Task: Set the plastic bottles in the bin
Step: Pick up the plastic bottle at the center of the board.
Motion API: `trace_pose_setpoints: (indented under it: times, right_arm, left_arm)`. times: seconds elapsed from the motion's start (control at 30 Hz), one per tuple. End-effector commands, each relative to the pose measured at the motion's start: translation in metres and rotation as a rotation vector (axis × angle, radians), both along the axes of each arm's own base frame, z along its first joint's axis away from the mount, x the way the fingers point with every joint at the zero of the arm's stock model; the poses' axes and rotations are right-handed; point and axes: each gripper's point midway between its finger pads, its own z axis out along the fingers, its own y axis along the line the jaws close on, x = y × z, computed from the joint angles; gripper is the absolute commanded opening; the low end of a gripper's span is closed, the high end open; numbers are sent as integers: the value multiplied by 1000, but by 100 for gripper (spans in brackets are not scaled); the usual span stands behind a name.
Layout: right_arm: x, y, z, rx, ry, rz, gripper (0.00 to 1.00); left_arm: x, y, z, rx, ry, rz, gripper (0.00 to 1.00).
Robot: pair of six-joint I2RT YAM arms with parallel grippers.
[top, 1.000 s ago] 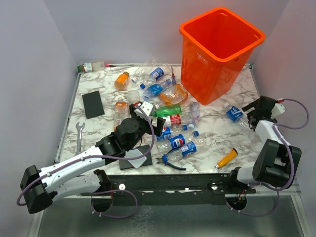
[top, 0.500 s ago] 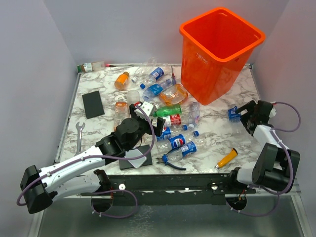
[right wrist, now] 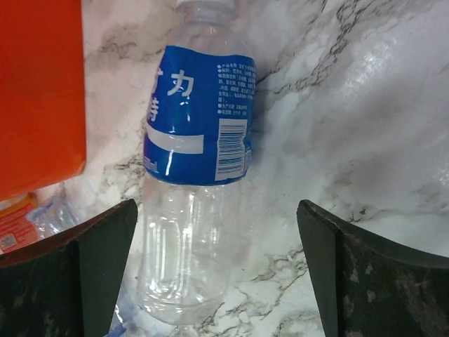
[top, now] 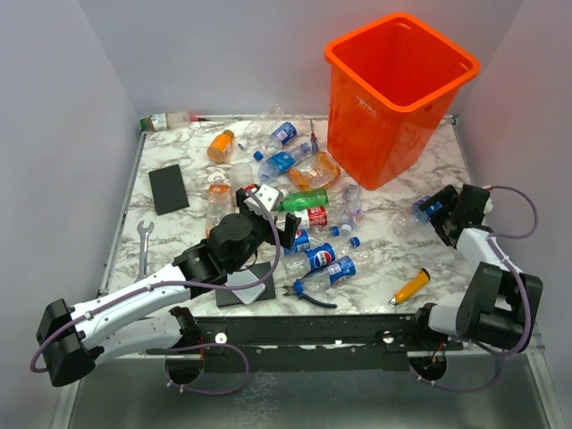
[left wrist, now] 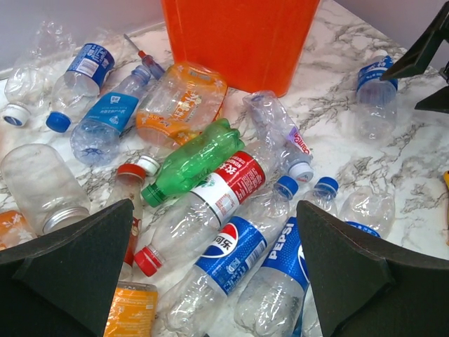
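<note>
Right gripper brought over a lone blue-labelled bottle near the orange bin.

Within the last second the right gripper (top: 436,213) has been swung in from the table's right edge, and the blue-labelled bottle (right wrist: 200,133) is now framed between its wide-apart fingers, not yet clasped; a grasp is judged to be next. The bottle is clear, seemingly uncrushed, and lies flat on the marble table (top: 375,241) close to the bin (top: 375,125). The left gripper (left wrist: 214,210), likewise spread, is unmoved above the central heap of bottles (top: 313,214).
</note>
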Motion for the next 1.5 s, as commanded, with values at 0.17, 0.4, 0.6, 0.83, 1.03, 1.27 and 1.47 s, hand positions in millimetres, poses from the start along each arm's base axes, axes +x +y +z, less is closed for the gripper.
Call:
trace_pose_setpoints:
  times: [0.17, 0.4, 0.6, 0.83, 1.03, 1.27, 1.47]
  right_arm:
    - [-2, 10, -31, 21, 146, 55, 97]
    - [-4, 13, -43, 33, 160, 62, 87]
    - [-9, 19, -30, 30, 83, 74, 64]
    - [-10, 46, 53, 4, -153, 150, 51]
    - [-47, 81, 148, -83, -356, 240, 49]
    - [-107, 158, 251, -188, -796, 719, 49]
    - [-140, 203, 285, -155, -1015, 1027, 47]
  left_arm:
    - [-1, -5, 8, -6, -8, -21, 99]
    - [0, -6, 6, 1, -3, -20, 99]
    - [0, -5, 5, 4, -2, -16, 99]
    - [2, 1, 7, 4, -13, 14, 99]
    - [6, 13, 14, -27, -38, 74, 99]
    - [2, 18, 35, -157, -87, 82, 99]
    - [-22, -4, 99, -427, -136, -91, 99]
